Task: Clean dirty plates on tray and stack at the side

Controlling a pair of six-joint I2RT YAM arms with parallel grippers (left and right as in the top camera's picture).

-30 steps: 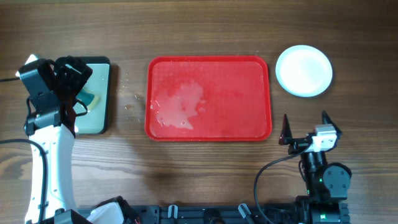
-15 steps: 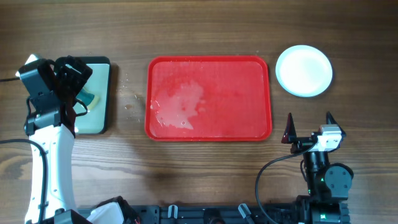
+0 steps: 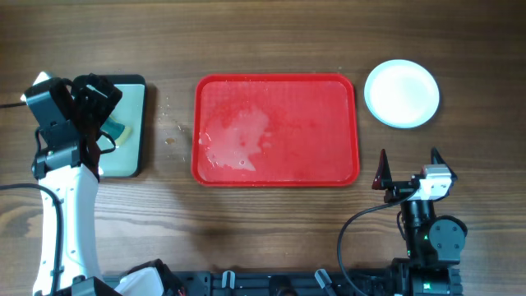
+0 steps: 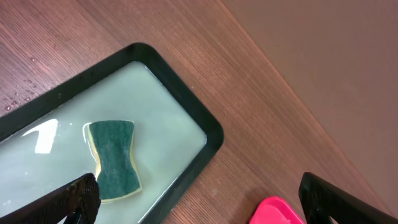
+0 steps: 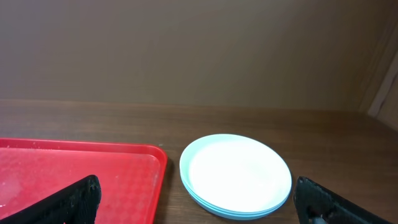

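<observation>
The plates [image 3: 402, 94] are seen stacked on the table [image 3: 271, 41] at the far right, just beside the far right corner of the tray [image 3: 320, 123] but apart from it. In the right wrist view the stack [image 5: 236, 175] is shown with a white plate on top and pale aqua edges beneath. The tray [image 5: 74, 174] is set in the middle of the table and carries no plates (only a pale wet smear [image 3: 238, 140] on its left half). The right gripper [image 3: 408, 168] is held near the right edge, nearer than the stack, its fingers spread wide with nothing between them [image 5: 202, 205]. The left gripper [image 3: 90, 99] is held over the small black-rimmed tray [image 4: 186, 106] at the far left, likewise spread wide and empty [image 4: 205, 205]. A green sponge [image 4: 114, 160] is seen lying in that small tray.
</observation>
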